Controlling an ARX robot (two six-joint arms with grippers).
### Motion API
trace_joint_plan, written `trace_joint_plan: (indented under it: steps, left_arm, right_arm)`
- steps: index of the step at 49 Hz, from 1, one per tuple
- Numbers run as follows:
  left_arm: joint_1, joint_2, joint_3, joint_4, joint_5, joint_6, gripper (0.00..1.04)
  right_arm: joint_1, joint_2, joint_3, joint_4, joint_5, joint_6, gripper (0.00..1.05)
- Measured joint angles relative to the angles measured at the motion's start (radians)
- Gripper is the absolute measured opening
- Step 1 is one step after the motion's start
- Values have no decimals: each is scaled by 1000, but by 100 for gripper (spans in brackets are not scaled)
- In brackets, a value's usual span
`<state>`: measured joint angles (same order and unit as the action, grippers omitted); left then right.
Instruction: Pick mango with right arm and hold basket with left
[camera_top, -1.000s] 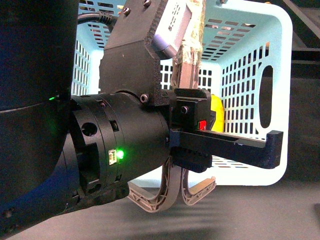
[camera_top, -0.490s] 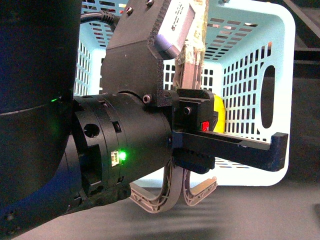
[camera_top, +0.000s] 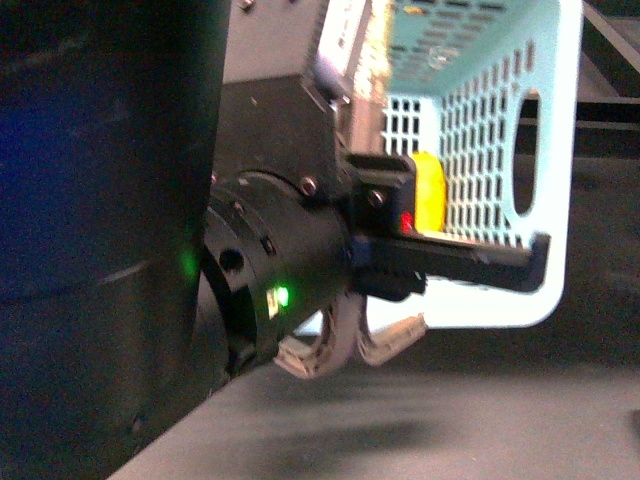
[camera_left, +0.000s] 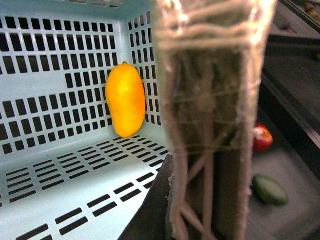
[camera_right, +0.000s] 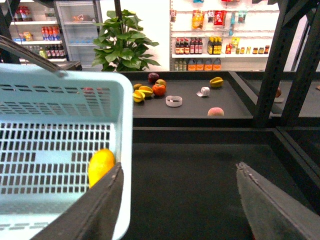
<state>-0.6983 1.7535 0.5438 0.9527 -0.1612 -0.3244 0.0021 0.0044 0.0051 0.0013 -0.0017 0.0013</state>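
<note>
The light-blue slotted basket (camera_top: 540, 150) hangs in front of me by its tape-wrapped handle (camera_left: 210, 100). My left gripper (camera_left: 200, 215) is shut on that handle, which fills the view close to the left wrist camera; one dark finger (camera_left: 152, 210) shows beside it. The yellow-orange mango (camera_left: 125, 100) leans in a far corner inside the basket, and also shows as the mango (camera_top: 428, 190) and the mango (camera_right: 101, 165). My right gripper (camera_right: 180, 200) is open and empty, just outside the basket's rim (camera_right: 125, 150), over the dark table.
A bulky dark arm (camera_top: 100, 240) blocks the left half of the front view. Beyond the basket, a shelf holds a red apple (camera_right: 159, 89), a peach (camera_right: 215, 111) and other fruit. Black frame posts (camera_right: 272, 65) stand at the right. A red fruit (camera_left: 262, 137) and a green one (camera_left: 270, 189) lie beside the basket.
The basket and the left gripper holding it have risen and swung in the front view. The dark arm now covers more of the left side, and the picture is blurred.
</note>
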Motion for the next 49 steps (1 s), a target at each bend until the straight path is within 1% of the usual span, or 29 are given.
trace_joint_plan:
  steps: [1,2,5,6,8,10,14,18,25,31,40,49]
  left_arm:
    - [10,1,23,-12,-37,-16,8]
    - [14,1,31,-19,-48,-20,8]
    - [42,3,90,-67,-108,-105,8]
    - [50,3,106,-81,-126,-132,7]
    - [70,10,142,-119,-170,-210,7]
    - [92,22,173,-149,-204,-295,7]
    - [144,62,223,-215,-253,-478,7]
    - [190,109,264,-261,-268,-645,7]
    - [241,174,323,-289,-275,-862,7]
    - [271,222,380,-311,-273,-969,7]
    - [342,343,441,-337,-290,-1149,7]
    - [367,382,474,-326,-302,-1219,7]
  right_arm:
    - [0,0,0,0,0,0,75]
    - [0,0,0,0,0,0,79]
    - [0,0,0,0,0,0,89]
    - [0,0,0,0,0,0,95]
    - [0,0,0,0,0,1,98]
    - [0,0,0,0,0,0,96]
    - [0,0,0,0,0,0,96]
    - [0,0,0,0,0,0,96]
    - [0,0,0,0,0,0,96]
    - [0,0,0,0,0,0,96]
    - [0,0,0,0,0,0,96]
    - [0,0,0,0,0,0,96]
